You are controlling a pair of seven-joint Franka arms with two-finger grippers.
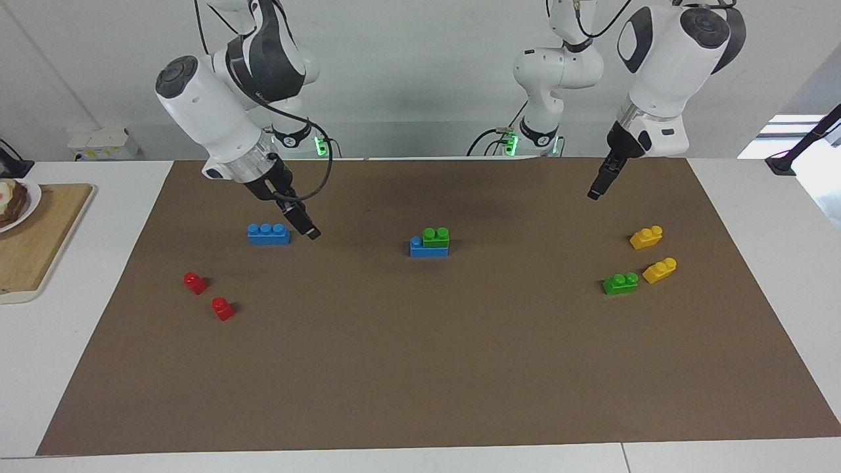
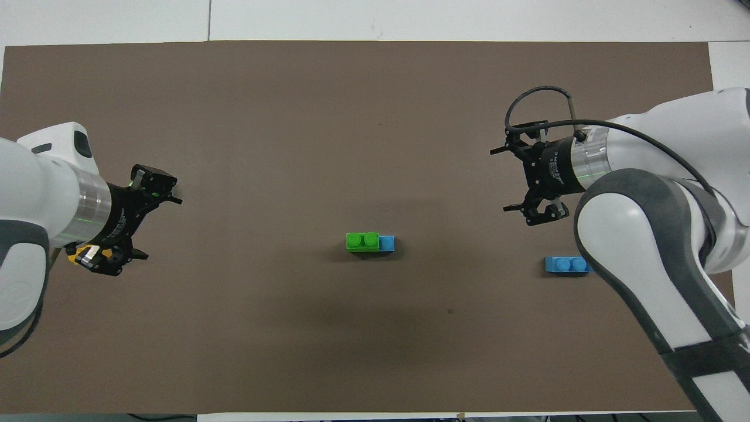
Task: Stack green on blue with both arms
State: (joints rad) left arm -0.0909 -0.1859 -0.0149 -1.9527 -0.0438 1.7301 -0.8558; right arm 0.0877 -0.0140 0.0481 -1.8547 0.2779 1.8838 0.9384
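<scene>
A green two-stud brick (image 1: 436, 236) (image 2: 362, 241) sits on a blue three-stud brick (image 1: 420, 249) (image 2: 387, 242) in the middle of the brown mat, leaving one blue stud uncovered. A second blue brick (image 1: 268, 234) (image 2: 565, 265) lies toward the right arm's end. A second green brick (image 1: 620, 283) lies toward the left arm's end, hidden in the overhead view. My right gripper (image 1: 312, 233) (image 2: 508, 179) is open and empty, raised over the mat beside the second blue brick. My left gripper (image 1: 593, 194) (image 2: 159, 228) is open and empty, raised over the mat by the yellow bricks.
Two yellow bricks (image 1: 646, 237) (image 1: 659, 270) lie beside the second green brick. Two red one-stud bricks (image 1: 194, 282) (image 1: 223, 308) lie farther from the robots than the second blue brick. A wooden board (image 1: 33, 243) with a plate (image 1: 16, 200) stands off the mat at the right arm's end.
</scene>
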